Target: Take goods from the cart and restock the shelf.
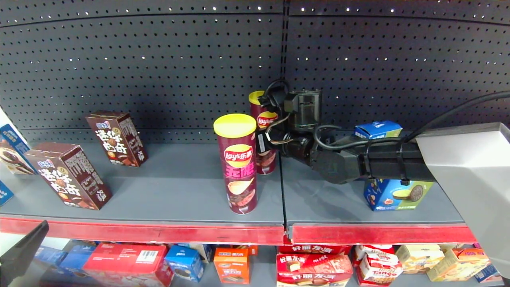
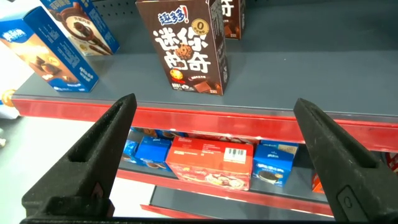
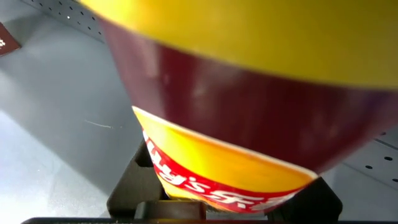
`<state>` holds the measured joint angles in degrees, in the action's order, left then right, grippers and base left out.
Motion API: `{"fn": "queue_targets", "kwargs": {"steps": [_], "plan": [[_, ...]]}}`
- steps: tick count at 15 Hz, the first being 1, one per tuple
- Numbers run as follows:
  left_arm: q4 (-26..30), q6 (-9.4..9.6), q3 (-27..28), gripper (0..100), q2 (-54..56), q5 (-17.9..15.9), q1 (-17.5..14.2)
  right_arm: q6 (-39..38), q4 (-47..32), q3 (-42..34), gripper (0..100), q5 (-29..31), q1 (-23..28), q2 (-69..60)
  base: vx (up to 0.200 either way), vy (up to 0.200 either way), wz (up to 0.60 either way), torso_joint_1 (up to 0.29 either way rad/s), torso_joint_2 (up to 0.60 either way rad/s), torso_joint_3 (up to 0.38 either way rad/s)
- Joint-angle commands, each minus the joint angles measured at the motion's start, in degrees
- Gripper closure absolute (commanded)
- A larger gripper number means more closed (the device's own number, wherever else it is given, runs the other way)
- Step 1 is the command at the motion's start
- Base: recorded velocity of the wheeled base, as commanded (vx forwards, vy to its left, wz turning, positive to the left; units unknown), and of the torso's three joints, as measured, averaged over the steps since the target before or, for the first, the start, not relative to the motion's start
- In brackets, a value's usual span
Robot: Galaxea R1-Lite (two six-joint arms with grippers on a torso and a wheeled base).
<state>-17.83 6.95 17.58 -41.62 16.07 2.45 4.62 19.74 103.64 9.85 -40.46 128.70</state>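
1. Shelf [image 1: 171, 187], grey with a red front edge, carries the front chips can [image 1: 238, 163]. The can stands upright under a yellow lid, close to that edge.
2. The rear chips can [image 1: 263, 119] stands upright just behind the front chips can and slightly to its right, apart from it.
3. The right arm [image 1: 358, 159] comes in from the right of the front chips can. The right jaws are closed on the upper part of the rear chips can [image 3: 249, 124], with dark fingers [image 3: 134, 186] pressed against its sides.
4. The left jaws are spread wide with nothing between them. Their fingers [image 2: 93, 168] hover well to the left of the front chips can, in front of the shelf edge.
5. The near brown cookie box [image 1: 67, 175] stands well left of the front chips can, facing the left jaws [image 2: 186, 46]. The far brown cookie box [image 1: 117, 137] stands left of the can and farther back.
6. A blue biscuit box [image 1: 394, 193] sits well right of the front chips can, under the right arm. A second blue box [image 1: 377, 129] shows behind it.
7. Assorted snack boxes [image 1: 131, 263] fill the lower shelf beneath the front chips can.
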Motion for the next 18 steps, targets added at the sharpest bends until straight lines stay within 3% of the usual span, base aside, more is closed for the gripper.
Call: {"fn": "queue_targets", "kwargs": {"steps": [1,2,3,12,18], "plan": [[0.0,-0.01,-0.1,0,0.0,0.0,0.0,0.0,0.0,0.1,100,0.0,-0.1,-0.1,0.000,0.000,0.00,0.000,0.00,0.000],[0.0,-0.01,-0.1,0,0.0,0.0,0.0,0.0,0.0,0.1,100,0.0,-0.1,-0.1,0.000,0.000,0.00,0.000,0.00,0.000],[0.0,-0.01,-0.1,0,-0.1,0.0,0.0,0.0,0.0,0.1,0,0.0,0.0,-0.1,0.000,0.000,0.00,0.000,0.00,0.000],[0.0,-0.01,-0.1,0,-0.2,0.0,0.0,0.0,0.0,-0.7,0,0.5,0.0,-1.2,0.000,0.000,0.00,0.000,0.00,0.000],[0.0,-0.01,-0.2,0,-0.4,0.0,0.0,0.0,-0.2,-8.6,0,0.1,0.9,-8.0,0.000,0.000,0.00,0.000,0.00,0.000]]}}
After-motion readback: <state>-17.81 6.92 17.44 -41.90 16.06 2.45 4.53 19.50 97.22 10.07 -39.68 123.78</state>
